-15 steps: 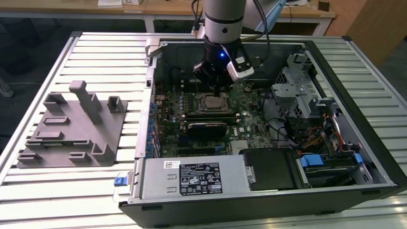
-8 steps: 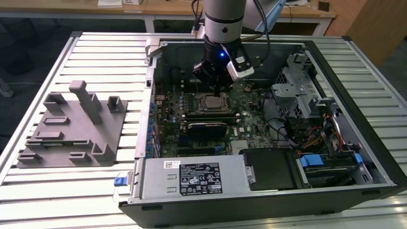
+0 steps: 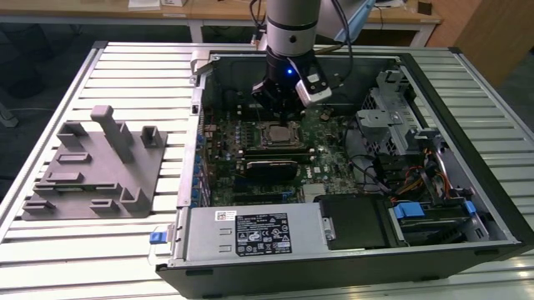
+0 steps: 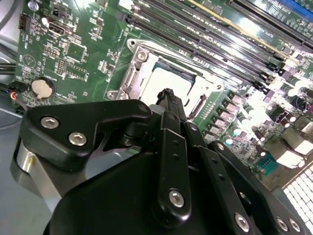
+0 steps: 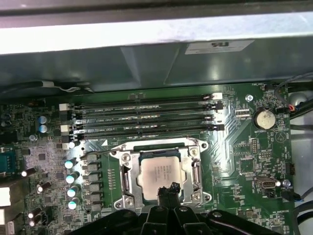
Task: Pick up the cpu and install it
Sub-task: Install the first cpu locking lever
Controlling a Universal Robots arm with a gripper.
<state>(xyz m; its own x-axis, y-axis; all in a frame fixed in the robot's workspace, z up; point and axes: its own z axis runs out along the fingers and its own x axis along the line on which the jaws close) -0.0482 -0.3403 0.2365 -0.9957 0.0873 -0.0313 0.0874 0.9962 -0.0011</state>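
The cpu point(image 5: 159, 171) is lying flat inside the socket frame point(image 5: 126, 178), directly beneath the tips of the claw point(image 5: 168, 190). The claw is hanging over the chip's edge with its fingers pressed together, pinching nothing; whether it is touching the chip I cannot tell. The seating step is looking done. Any move from here is calling for a straight rise that avoids dragging the chip. Beyond the socket, memory slots point(image 5: 146, 117) are crossing the motherboard point(image 5: 244, 161).

A silver-grey cylindrical arm point(image 3: 292, 22) ends in a black wrist with a blue light point(image 3: 289, 70). A white camera block point(image 3: 314, 87) sits at the light's four o'clock. The black gripper point(image 4: 168, 95) has jointed links with silver screws point(image 4: 177, 198).
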